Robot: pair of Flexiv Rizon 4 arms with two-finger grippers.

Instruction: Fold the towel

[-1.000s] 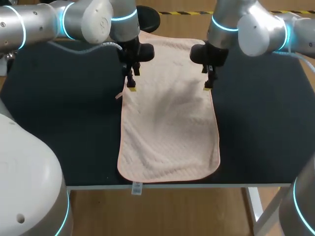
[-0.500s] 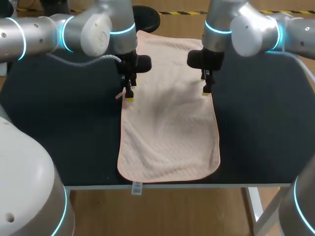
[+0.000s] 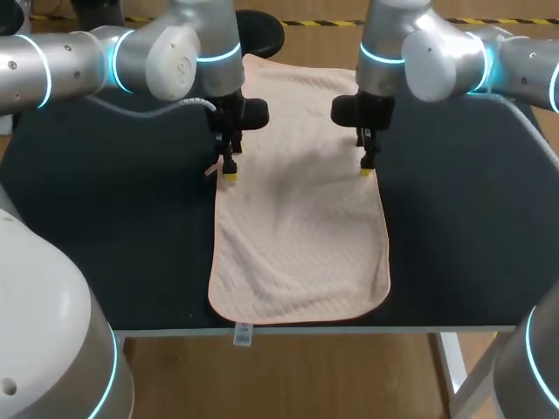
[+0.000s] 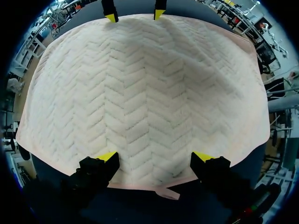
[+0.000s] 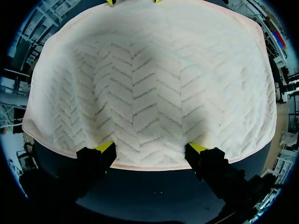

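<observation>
Towel [image 3: 301, 236]: pale pink, herringbone weave, spread flat and single-layer on the dark table [image 3: 113, 227]. Its long axis runs from the far edge to the front edge, and its near end sits just inside the front edge. No fold in it yet. There are light rumples in the near half.

Left gripper [image 3: 230, 172]: tips down at the towel's left long edge, in the far half. In the left wrist view the fingers [image 4: 108, 157] are spread wide, with yellow tips resting on the cloth just inside the hem and nothing pinched. Released. A small tab [image 4: 166, 192] sticks out of the hem between them.

Right gripper [image 3: 367, 166]: mirror position at the right long edge, directly across from the left one. In the right wrist view the fingertips [image 5: 103, 147] are also wide apart and pressed onto the cloth at the hem, which dimples a bit around them. Not clenched, holding nothing.

Step, as I judge it: the grasp before the first fold. Both arms are placed at the side hems, and the pinch is not yet made.

Next move calls for: both grippers to close so each gets the hem edge between its fingers, not just the top pile. Then a matched lift and carry, so the two sides travel together and the fold line stays square.

Risk: a finger slides over the cloth without catching it, or one side grips and the other does not, which would skew the fold.
</observation>
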